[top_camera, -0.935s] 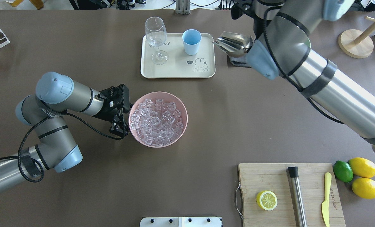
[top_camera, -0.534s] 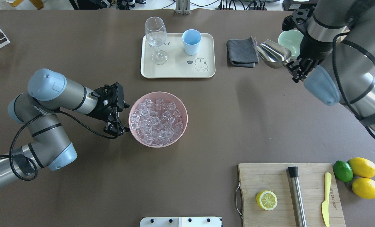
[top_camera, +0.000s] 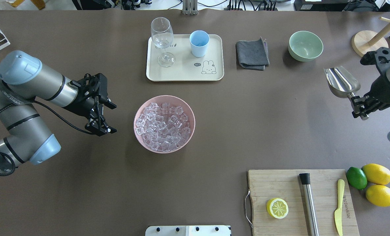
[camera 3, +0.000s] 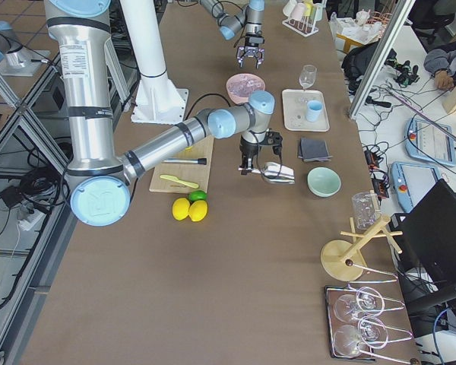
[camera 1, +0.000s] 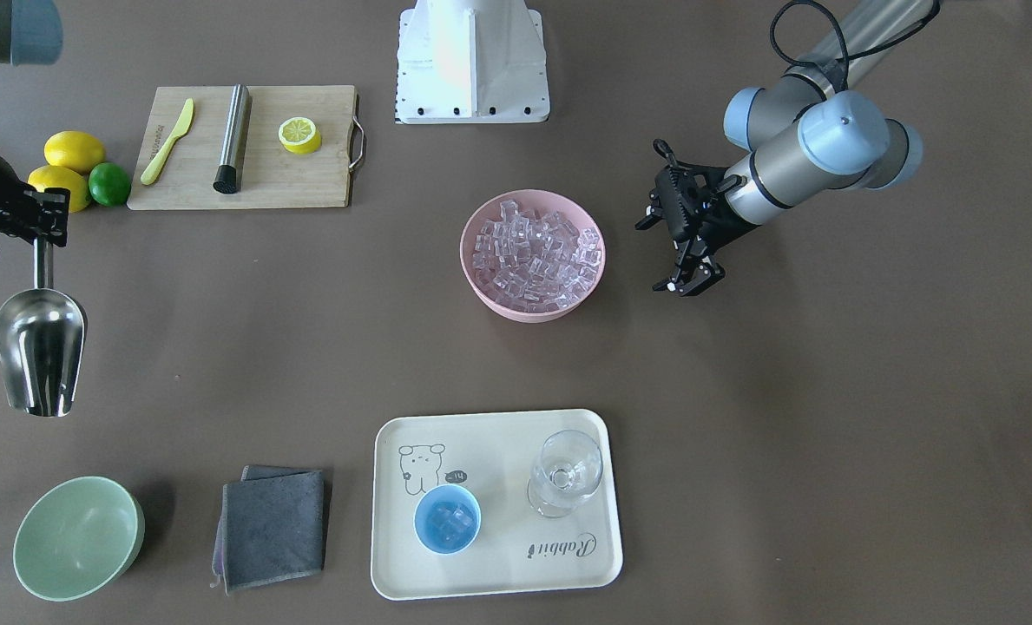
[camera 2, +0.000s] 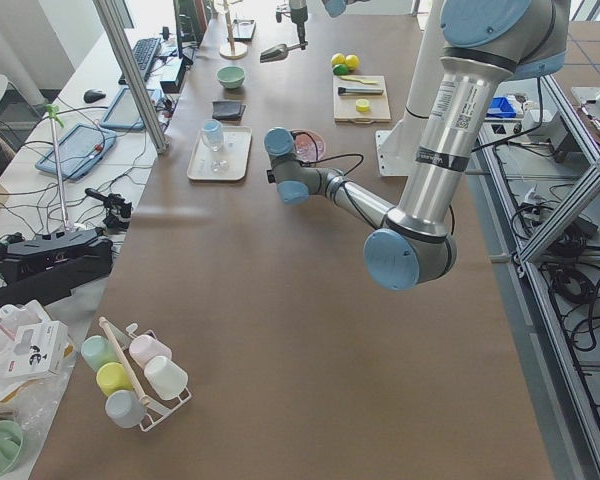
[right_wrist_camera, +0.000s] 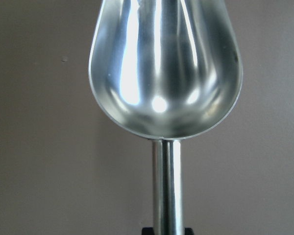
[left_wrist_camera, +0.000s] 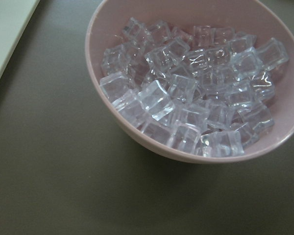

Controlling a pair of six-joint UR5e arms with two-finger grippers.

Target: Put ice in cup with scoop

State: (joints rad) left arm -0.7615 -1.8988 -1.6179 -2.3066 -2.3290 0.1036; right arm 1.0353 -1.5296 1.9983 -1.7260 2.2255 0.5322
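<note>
While the right gripper [top_camera: 359,108] was clenched on the scoop's short handle at the right edge of the overhead frame, the scoop [top_camera: 341,83] hung above the table, mouth toward the upper left, its trough all polished steel in the wrist view. Over at middle left, the left gripper [top_camera: 103,129] was spread wide, grasping nothing, near the pink bowl [top_camera: 164,97] but apart from its rim. That bowl, centre frame, was heaped with ice [top_camera: 163,124].

Top centre, the cup [top_camera: 199,48] stood on the cream tray [top_camera: 185,74] beside the stemmed glass [top_camera: 162,36], and the front view showed a few cubes inside it. Between scoop and tray sat the green bowl [top_camera: 305,46] and a folded grey cloth [top_camera: 252,54]. Lower right lay the cutting board [top_camera: 273,183] with a lemon half [top_camera: 277,208].
</note>
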